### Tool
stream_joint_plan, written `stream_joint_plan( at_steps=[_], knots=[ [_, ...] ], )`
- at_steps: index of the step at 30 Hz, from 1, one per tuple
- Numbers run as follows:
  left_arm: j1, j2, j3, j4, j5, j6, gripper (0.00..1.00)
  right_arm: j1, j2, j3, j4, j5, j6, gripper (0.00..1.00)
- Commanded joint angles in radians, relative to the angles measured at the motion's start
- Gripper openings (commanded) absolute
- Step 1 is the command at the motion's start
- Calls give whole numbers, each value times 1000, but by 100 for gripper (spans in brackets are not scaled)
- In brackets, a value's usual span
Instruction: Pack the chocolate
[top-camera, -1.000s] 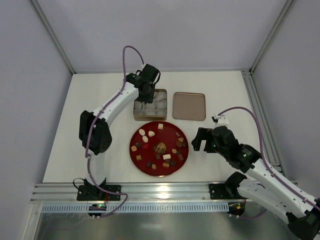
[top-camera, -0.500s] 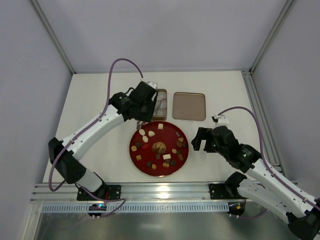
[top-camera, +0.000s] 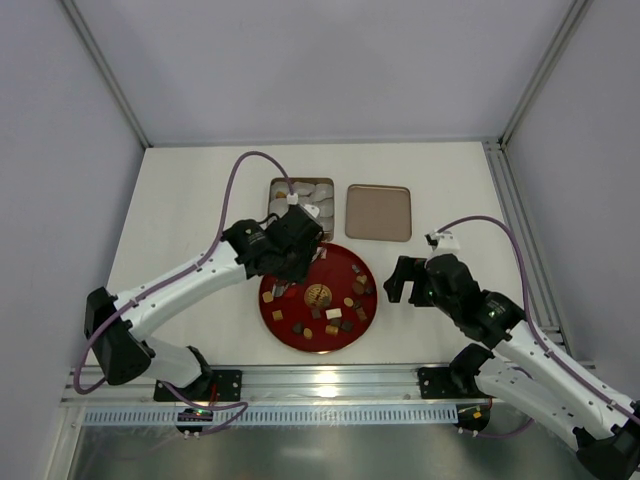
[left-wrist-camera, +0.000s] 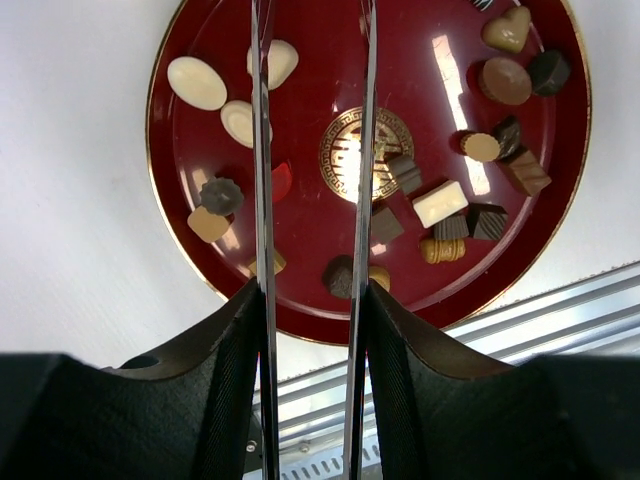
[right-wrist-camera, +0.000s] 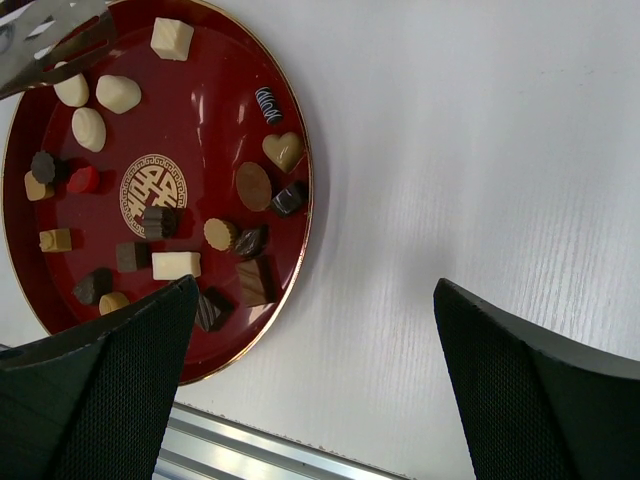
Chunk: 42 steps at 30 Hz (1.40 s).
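Note:
The chocolates (top-camera: 330, 313) are several small dark, tan and cream-white candies on a round red plate (top-camera: 337, 276). In the left wrist view they lie on the plate (left-wrist-camera: 430, 120), among them a white oval (left-wrist-camera: 196, 82) and a white bar (left-wrist-camera: 440, 203). My left gripper (top-camera: 283, 272) hovers over the plate's far left part. Its two long metal blades (left-wrist-camera: 262, 150) stand apart with nothing between them. The blade tips also show in the right wrist view (right-wrist-camera: 55, 35). My right gripper (top-camera: 405, 280) is wide open and empty over bare table, right of the plate (right-wrist-camera: 190, 120).
A metal tin (top-camera: 272, 196) with white paper cups (top-camera: 305, 192) stands behind the plate. Its flat lid (top-camera: 378, 212) lies to the tin's right. The aluminium rail (top-camera: 330, 380) runs along the table's near edge.
My left arm has swung from over the tin toward me and now hangs over the plate's far left part. The right arm has not moved.

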Motion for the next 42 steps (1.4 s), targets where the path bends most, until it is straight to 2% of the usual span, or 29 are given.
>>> stream_joint_plan(
  at_steps=[1,6,42],
  knots=[
    [-15,-34,-34,22,-49,-50,43,0,-19,-5,15,14,-2,100],
    [-22,-30,-80,62,-50,-64,44,0,-22,-8,13,14,-2,100],
    [-58,174,-95,230,-147,-119,42,0,-50,-59,44,19,21,100]
  ],
)
